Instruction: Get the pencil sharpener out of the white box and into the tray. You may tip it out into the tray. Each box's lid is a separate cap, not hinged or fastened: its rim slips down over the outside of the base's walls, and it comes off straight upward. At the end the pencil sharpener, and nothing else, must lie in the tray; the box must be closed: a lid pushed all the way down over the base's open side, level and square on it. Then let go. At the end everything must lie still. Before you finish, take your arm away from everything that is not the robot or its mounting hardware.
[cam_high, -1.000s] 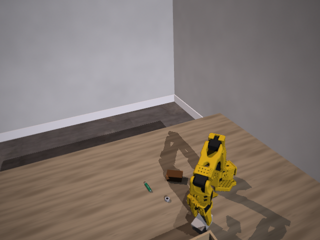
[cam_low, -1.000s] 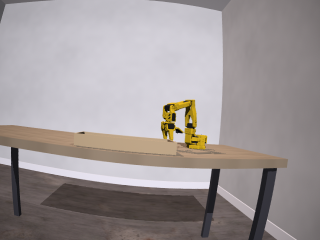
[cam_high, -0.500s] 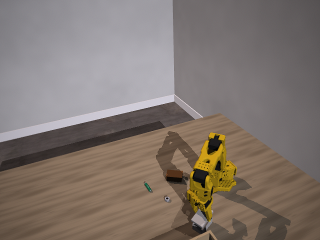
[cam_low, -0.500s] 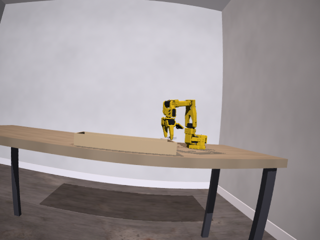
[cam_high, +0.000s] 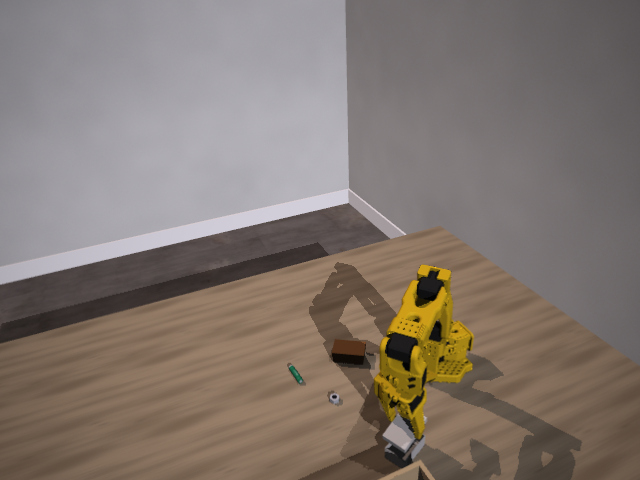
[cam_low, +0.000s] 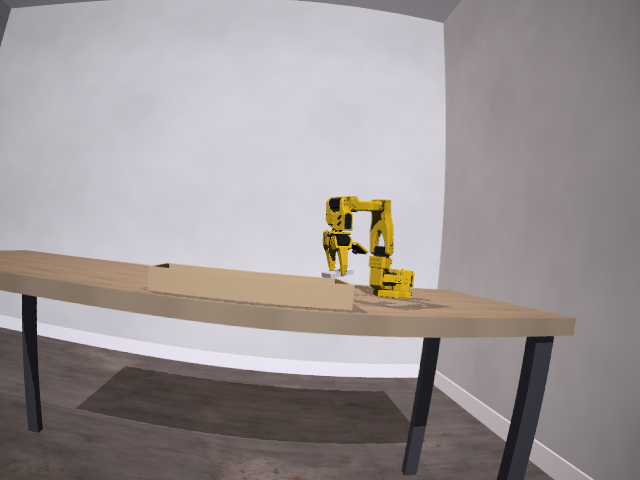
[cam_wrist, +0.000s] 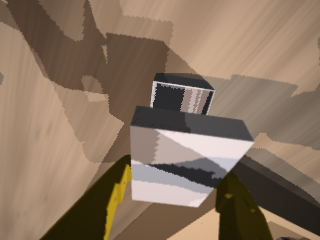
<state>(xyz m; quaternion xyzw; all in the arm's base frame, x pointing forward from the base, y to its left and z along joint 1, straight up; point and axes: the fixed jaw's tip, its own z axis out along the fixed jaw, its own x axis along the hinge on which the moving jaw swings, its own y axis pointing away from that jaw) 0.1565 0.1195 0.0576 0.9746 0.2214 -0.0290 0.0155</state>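
Observation:
My gripper (cam_high: 405, 427) (cam_low: 337, 272) (cam_wrist: 180, 167) is shut on the white box's lid, with one finger on each side of it. The lid (cam_high: 399, 432) (cam_low: 329, 274) (cam_wrist: 190, 145) is off the base and held above it, with a gap between them. The white box's base (cam_high: 398, 455) (cam_wrist: 182, 95) stands on the table, open side up, partly hidden by the lid. Its inside shows dark with a lighter striped part; I cannot make out the pencil sharpener. The long tan tray (cam_high: 405, 472) (cam_low: 248, 289) is close beside the base; its inside is mostly hidden.
A brown box (cam_high: 348, 348) with a dark side, a green rod-like thing (cam_high: 295, 374) and a small white ring-like thing (cam_high: 334, 397) lie on the table (cam_high: 206, 392) (cam_low: 465, 310), away from the tray. The tray's walls rise above the table.

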